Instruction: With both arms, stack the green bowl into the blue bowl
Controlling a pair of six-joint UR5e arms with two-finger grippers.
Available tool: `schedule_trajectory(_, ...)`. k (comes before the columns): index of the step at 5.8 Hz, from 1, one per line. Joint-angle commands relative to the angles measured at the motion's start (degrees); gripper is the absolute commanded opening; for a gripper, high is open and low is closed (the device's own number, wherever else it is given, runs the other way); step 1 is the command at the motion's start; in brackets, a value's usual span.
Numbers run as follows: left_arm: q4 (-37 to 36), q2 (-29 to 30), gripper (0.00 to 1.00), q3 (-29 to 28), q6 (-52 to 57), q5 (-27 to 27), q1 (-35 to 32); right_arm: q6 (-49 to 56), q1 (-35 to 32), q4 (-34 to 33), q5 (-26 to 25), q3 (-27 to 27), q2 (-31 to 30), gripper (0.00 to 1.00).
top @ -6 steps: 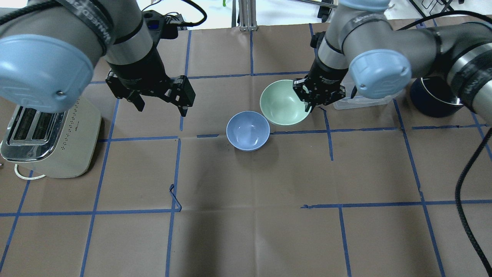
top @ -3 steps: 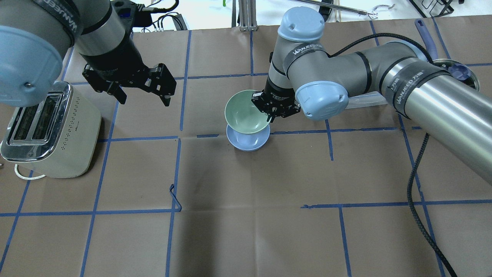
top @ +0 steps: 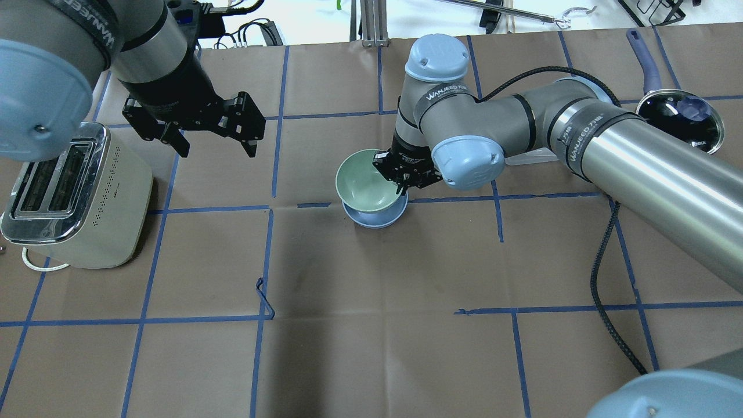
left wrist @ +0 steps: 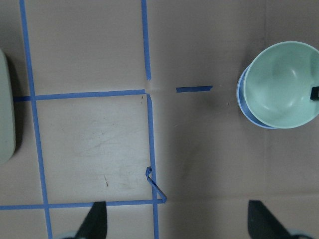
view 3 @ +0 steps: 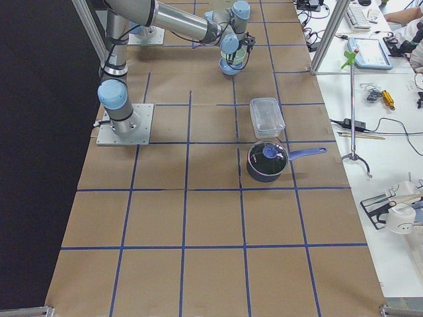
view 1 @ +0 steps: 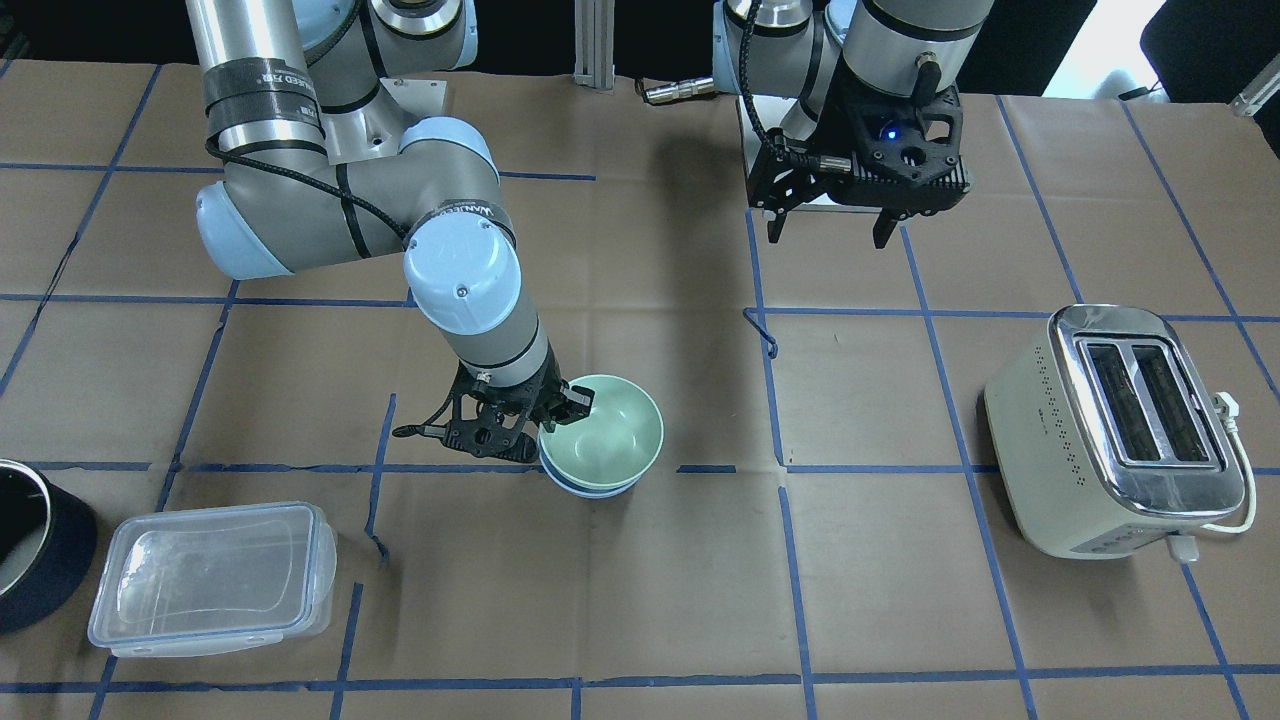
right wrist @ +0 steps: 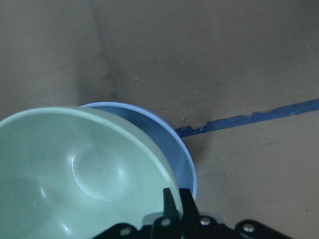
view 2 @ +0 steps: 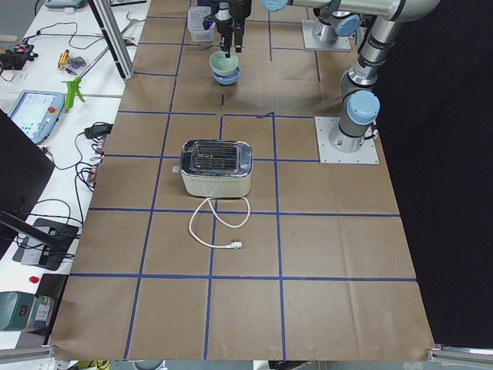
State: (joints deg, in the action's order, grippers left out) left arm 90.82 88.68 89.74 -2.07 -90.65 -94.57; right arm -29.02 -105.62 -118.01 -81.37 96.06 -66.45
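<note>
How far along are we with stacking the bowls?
Done: the green bowl sits in the mouth of the blue bowl, though I cannot tell whether it is fully seated. In hand: the right gripper is shut on the green bowl's rim. Left: release and retreat. The left gripper hangs open, apart from both bowls.

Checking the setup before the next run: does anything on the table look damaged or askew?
One blue tape strip has peeled and curls up off the paper. Otherwise, the green bowl sits in the blue bowl, rim pinched by the right gripper.
</note>
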Motion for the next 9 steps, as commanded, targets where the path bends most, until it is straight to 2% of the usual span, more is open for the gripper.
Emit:
schedule_trajectory(1, 0.06, 0.00, 0.98, 0.00, -0.04, 0.04, 0.00, 0.10, -0.02, -0.29, -0.11, 0.18, 0.70, 0.25)
schedule_trajectory(2, 0.06, 0.00, 0.98, 0.00, 0.13, -0.14, 0.00, 0.11, -0.02, -0.29, -0.11, -0.17, 0.80, 0.99)
schedule_trajectory(3, 0.06, 0.09, 0.98, 0.00, 0.22, -0.40, 0.00, 0.02, 0.67, -0.20, -0.11, -1.48, 0.36, 1.00)
schedule_trajectory(4, 0.06, 0.00, 0.98, -0.09, 0.22, -0.32, 0.00, 0.19, 1.29, 2.06, -0.46, -4.97, -0.34, 1.00)
schedule_trajectory(6, 0.06, 0.09, 0.98, -0.17, 0.75, 0.38, 0.18, 6.65, 4.35, 20.71, -1.07, -13.67, -5.76, 1.00)
schedule_trajectory(8, 0.41, 0.17, 0.98, -0.09, 1.10, 1.69, 1.31, 19.02, 9.97, 30.16, -7.80, -14.06, -13.05, 1.00)
schedule_trajectory(9, 0.50, -0.17, 0.98, -0.09, 1.36, 1.18, 1.32, 21.53, 12.69, 33.86, -8.28, -13.88, -15.79, 1.00)
